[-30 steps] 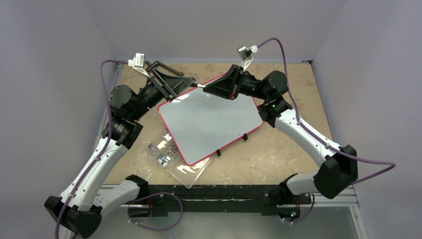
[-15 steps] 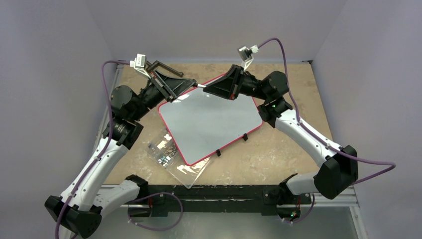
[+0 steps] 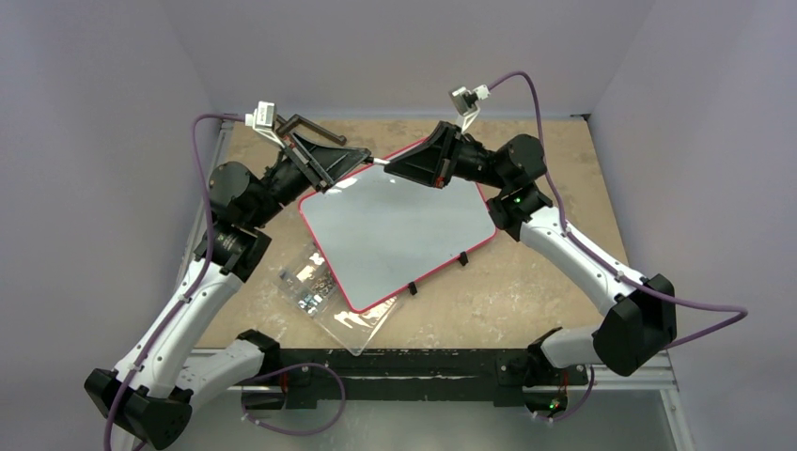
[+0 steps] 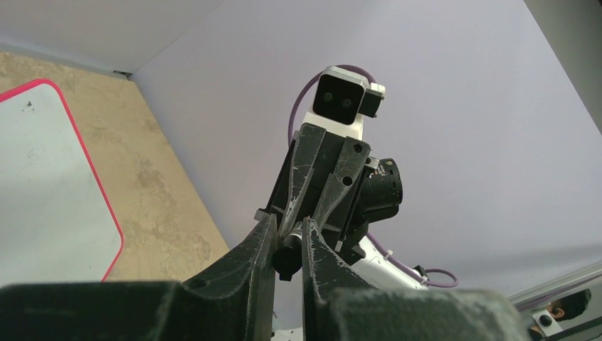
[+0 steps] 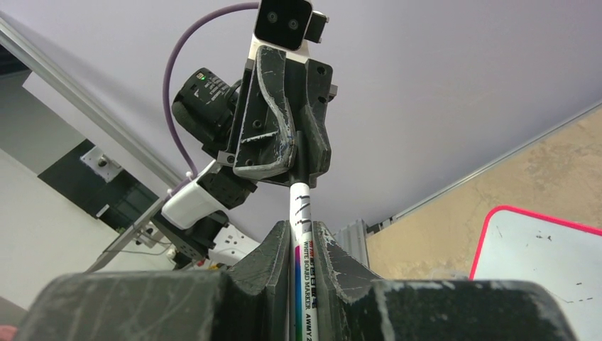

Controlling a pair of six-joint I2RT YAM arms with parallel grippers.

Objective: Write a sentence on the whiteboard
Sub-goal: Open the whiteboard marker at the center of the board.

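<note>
The whiteboard [image 3: 395,225] lies flat with a red rim; its face shows only small specks, and no sentence is visible. Both grippers meet above its far edge. My right gripper [image 5: 302,231] is shut on the white barrel of a whiteboard marker [image 5: 301,213]. My left gripper [image 4: 287,229] is shut on the marker's black cap end [image 4: 289,257]. In the top view a short white piece of the marker [image 3: 376,162] shows between the left gripper [image 3: 362,156] and the right gripper [image 3: 388,169]. The board's corner shows in the left wrist view [image 4: 42,192] and the right wrist view [image 5: 546,263].
A clear plastic box of screws [image 3: 324,296] lies at the whiteboard's near left edge, partly under it. The board has small black feet [image 3: 462,257] on its near right edge. Lilac walls close in the tan table [image 3: 545,282] on three sides.
</note>
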